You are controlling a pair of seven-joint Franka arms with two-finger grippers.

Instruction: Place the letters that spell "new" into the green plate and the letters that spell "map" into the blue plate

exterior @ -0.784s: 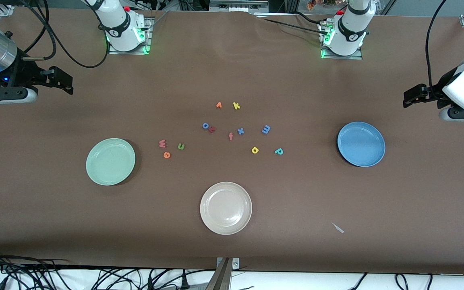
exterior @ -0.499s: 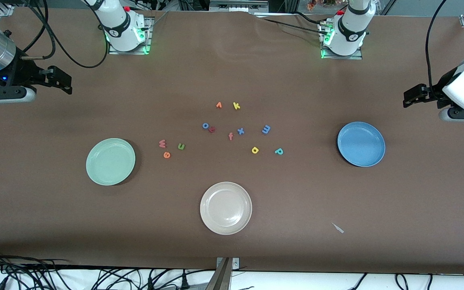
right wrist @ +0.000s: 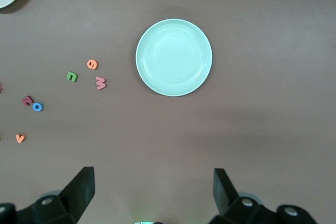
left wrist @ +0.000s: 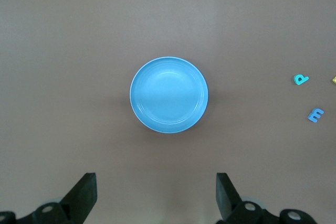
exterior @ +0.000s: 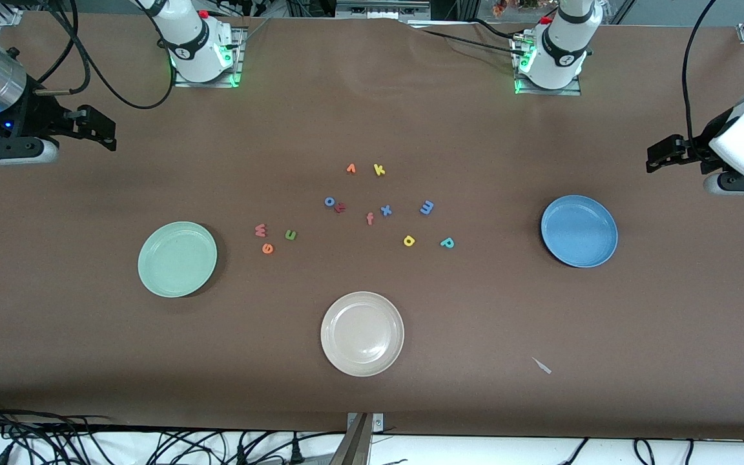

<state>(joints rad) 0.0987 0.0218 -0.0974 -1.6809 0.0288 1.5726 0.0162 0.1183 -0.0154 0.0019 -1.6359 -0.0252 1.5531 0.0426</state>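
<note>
The green plate (exterior: pixel 177 259) sits on the brown surface (exterior: pixel 540 310) toward the right arm's end, and the blue plate (exterior: pixel 578 230) toward the left arm's end; neither has a letter in it. Between them, nearer the front camera, lies a cream-white plate (exterior: pixel 361 333), also without letters.

All the foam letters lie loose on the surface between the green and blue plates. Just beside the green plate are the salmon-red "w" (exterior: pixel 260 229), the orange "e" (exterior: pixel 267 248) and the green "n" (exterior: pixel 290 234), close together but apart from one another. Nearer the blue plate are the blue "m" (exterior: pixel 427 207), the yellow "a" (exterior: pixel 409 241) and the teal "p" (exterior: pixel 447 243). In the middle lie the blue "o" (exterior: pixel 329 201) with a dark red letter (exterior: pixel 340 207) just beside it, the salmon "f" (exterior: pixel 369 219), the blue "x" (exterior: pixel 385 210), and farther from the camera the orange "v"-like letter (exterior: pixel 351 168) and the yellow "k" (exterior: pixel 379 170).

The left gripper (left wrist: pixel 156 196) hangs in the air near the blue plate at the left arm's end, fingers spread wide and holding nothing. The right gripper (right wrist: pixel 152 195) hangs near the green plate at the right arm's end, likewise spread wide and empty. Neither touches a plate or a letter
</note>
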